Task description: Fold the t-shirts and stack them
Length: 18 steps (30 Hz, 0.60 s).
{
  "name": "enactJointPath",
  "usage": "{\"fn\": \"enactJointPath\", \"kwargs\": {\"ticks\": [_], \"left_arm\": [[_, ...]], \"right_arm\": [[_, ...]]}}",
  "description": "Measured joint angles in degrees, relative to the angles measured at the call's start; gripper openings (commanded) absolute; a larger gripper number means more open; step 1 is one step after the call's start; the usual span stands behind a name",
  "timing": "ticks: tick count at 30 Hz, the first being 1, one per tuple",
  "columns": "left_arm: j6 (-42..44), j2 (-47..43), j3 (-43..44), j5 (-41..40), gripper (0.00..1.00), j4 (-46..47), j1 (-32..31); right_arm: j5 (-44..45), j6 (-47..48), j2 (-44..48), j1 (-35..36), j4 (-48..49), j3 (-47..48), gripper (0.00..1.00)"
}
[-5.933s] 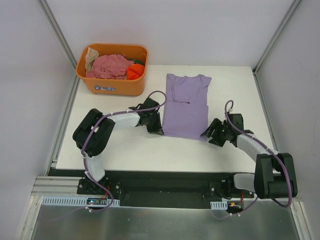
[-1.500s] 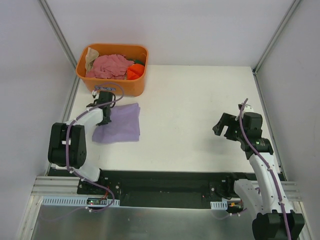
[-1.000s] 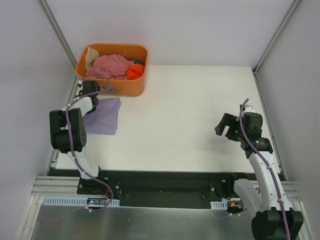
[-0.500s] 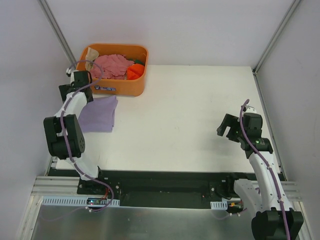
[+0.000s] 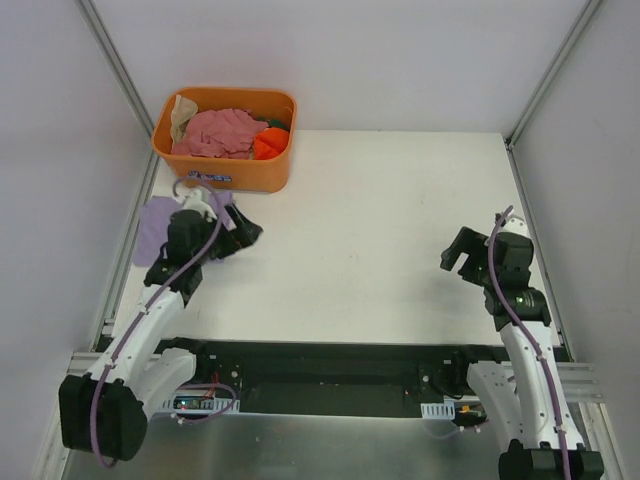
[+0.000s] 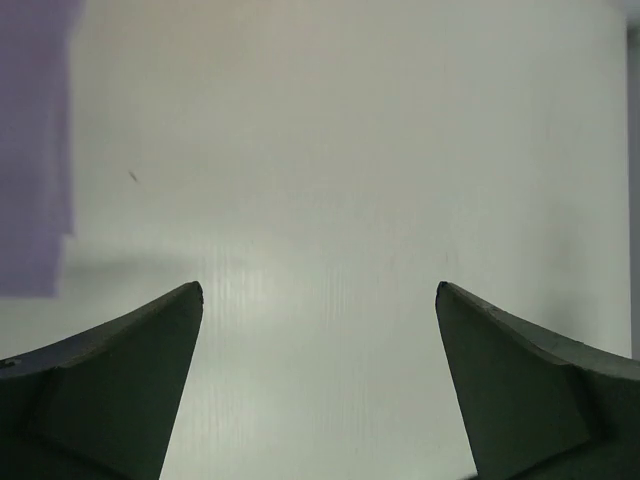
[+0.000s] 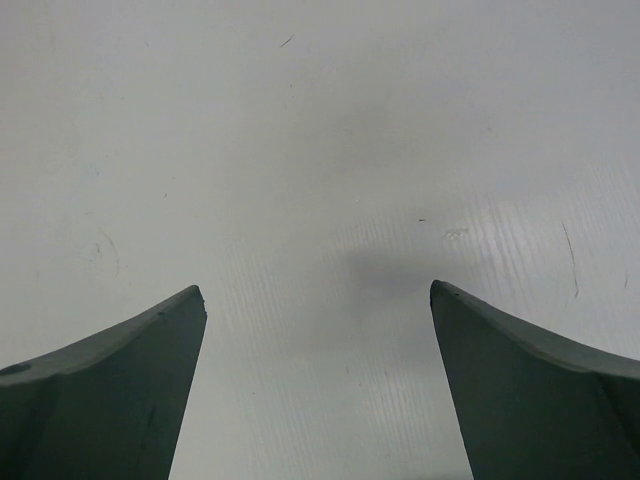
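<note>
Desk [image 5: 380,220]: orange tub [image 5: 225,182] sits at the far-left corner holding the pink t-shirt [image 5: 215,132] and others. Folded lavender t-shirt [image 5: 150,225] lies at the left edge, just beside the tub. Your left gripper [image 6: 320,290] and right gripper [image 7: 318,290] are both spread apart, holding nothing. Lavender looks done; next, reach the left into the tub for the pink one.

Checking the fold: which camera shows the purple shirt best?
Top external: the purple shirt lies at the edge of the table, partly behind the left arm. Left wrist catches only a strip; right wrist shows none.
</note>
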State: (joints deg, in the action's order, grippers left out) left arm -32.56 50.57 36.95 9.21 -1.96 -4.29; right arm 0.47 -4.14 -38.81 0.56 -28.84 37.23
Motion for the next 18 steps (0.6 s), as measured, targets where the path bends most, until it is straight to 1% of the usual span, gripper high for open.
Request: {"fn": "enactJointPath", "kwargs": {"ticks": [3,6,10,18], "left_arm": [[-2.8,0.4,-6.3,1.5,0.99,-0.7,-8.9],[-5.2,-0.5,-10.5,1.0,0.99,-1.0,-14.1],[-7.1,-1.3,-12.3,0.6,0.99,-0.8,-15.2],[-7.4,-3.0,-12.5,-0.9,0.99,-0.1,-15.2]], "right_arm": [[0.5,-0.2,2.5,0.0,0.1,-0.8,0.96],[1.7,-0.5,5.9,0.0,1.2,-2.5,0.96],[2.6,-0.9,9.6,0.0,2.0,-4.7,0.96],[3.8,-1.2,11.9,0.0,2.9,-5.2,0.96]]}}
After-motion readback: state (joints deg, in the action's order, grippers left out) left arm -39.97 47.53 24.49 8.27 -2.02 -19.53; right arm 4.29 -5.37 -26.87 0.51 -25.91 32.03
